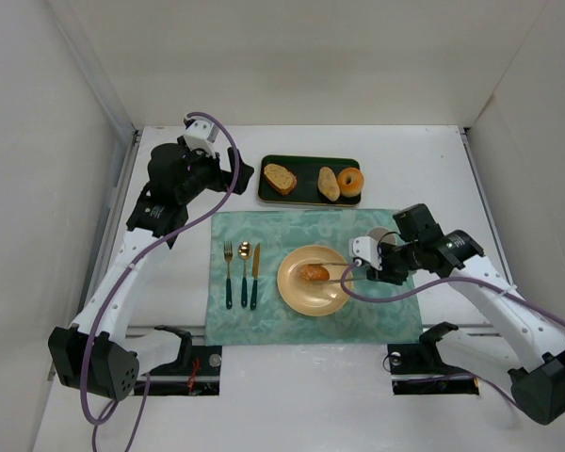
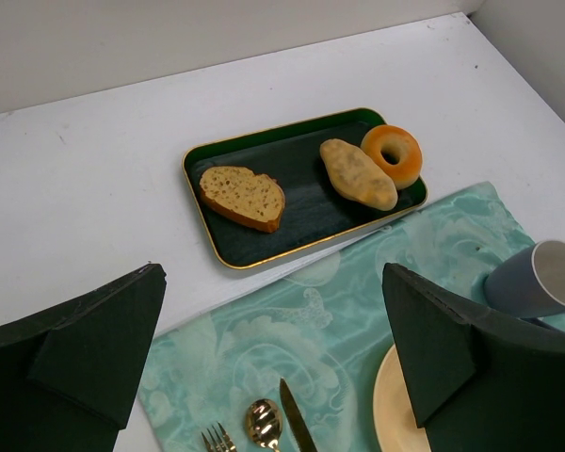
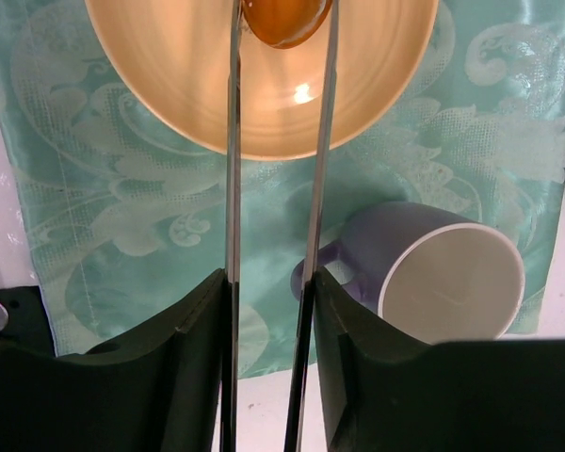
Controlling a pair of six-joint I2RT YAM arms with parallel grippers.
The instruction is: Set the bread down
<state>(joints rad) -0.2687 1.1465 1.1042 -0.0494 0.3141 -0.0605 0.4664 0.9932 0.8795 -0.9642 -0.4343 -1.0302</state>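
Top view, 12 o'clock = far side of the table.

- Bread (image 1: 313, 273): small round, glossy orange-brown bun. It sits over the middle of the round cream-yellow plate (image 1: 292, 294), pinched between the tips of a pair of long thin metal tongs (image 1: 341, 276). Cannot tell whether its underside touches the plate or hangs just clear.
- Right gripper (image 1: 358, 271): comes in from 3 o'clock of the plate. Its fingers are easing open at the handle end of the tongs. In the wrist view the two blades run straight out from between the black fingers (image 3: 198, 339) to the bun at the top edge.
- Left gripper (image 1: 234, 175): held above the bare table at about 10 o'clock of the plate, well apart from it. The wrist view shows its fingers spread wide with nothing between them.
- Plate lies on a pale teal patterned cloth placemat (image 1: 264, 320).
- Pale lilac mug with white interior (image 1: 384, 235): on the mat at 2 o'clock of the plate, just beside the right gripper.
- At 9 o'clock of the plate, side by side: gold fork (image 1: 229, 273), gold spoon (image 1: 244, 271) and gold knife (image 1: 255, 275), all with dark green handles.
- Dark green rectangular tray with gold rim (image 1: 301, 195): at 12 o'clock, just beyond the mat. It holds, left to right, a slice of brown bread (image 1: 280, 178), an elongated pale oval roll (image 1: 329, 184) and a ring-shaped orange donut (image 1: 350, 181). Roll and donut touch.
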